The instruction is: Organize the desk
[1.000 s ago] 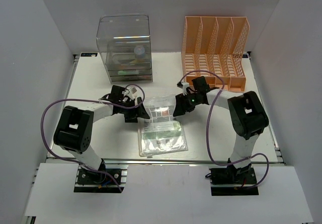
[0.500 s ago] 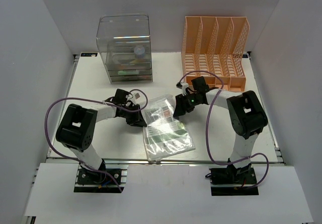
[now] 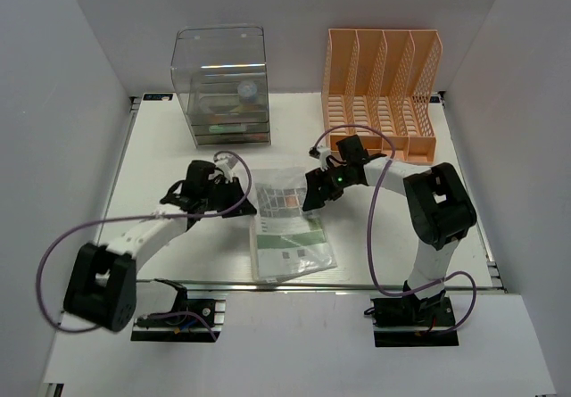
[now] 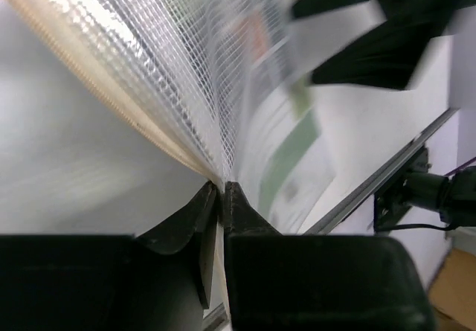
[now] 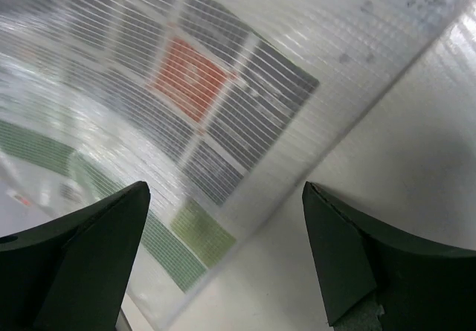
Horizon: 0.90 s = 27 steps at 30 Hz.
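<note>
A clear mesh pouch [image 3: 290, 227] with printed sheets inside lies in the middle of the white desk [image 3: 169, 152], its left edge lifted. My left gripper [image 3: 247, 208] is shut on that left edge; in the left wrist view the jaws [image 4: 222, 186] pinch the pouch's [image 4: 186, 85] cream border with the mesh rising away from them. My right gripper [image 3: 308, 196] stands open at the pouch's upper right edge. In the right wrist view its fingers [image 5: 223, 188] straddle the pouch's [image 5: 193, 78] edge above the desk [image 5: 387, 145], touching nothing.
A clear drawer box [image 3: 221, 85] stands at the back left and an orange file rack [image 3: 381, 89] at the back right. A metal rail [image 3: 357, 284] runs along the desk's front edge. Purple cables loop beside both arms.
My left gripper has shut on the pouch's left edge and lifted it; the left arm's elbow has swung down and left. The pouch has turned slightly. My right gripper has opened wider.
</note>
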Each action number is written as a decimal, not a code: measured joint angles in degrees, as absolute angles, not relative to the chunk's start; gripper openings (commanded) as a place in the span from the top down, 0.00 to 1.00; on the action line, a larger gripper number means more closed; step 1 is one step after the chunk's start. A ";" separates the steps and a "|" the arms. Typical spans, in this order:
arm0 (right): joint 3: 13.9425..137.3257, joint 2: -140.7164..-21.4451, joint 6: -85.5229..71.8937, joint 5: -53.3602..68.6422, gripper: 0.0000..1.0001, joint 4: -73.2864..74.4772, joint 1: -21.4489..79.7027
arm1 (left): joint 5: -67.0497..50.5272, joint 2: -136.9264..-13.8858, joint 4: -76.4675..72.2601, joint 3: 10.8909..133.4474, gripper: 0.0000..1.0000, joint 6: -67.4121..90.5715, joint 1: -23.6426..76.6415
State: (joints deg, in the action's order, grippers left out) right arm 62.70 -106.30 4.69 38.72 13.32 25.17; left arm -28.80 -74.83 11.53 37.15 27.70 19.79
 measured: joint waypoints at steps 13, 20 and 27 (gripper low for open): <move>61.23 -106.30 2.07 50.33 0.11 12.38 23.94 | -30.33 -57.49 10.68 39.33 1.00 24.08 19.90; 58.02 -106.10 -0.84 59.18 0.11 8.27 23.38 | -32.36 -55.66 9.82 39.00 1.00 25.12 19.90; 56.10 -105.56 -3.31 61.91 0.11 3.62 23.53 | -34.17 -52.14 7.62 38.94 1.00 27.09 19.90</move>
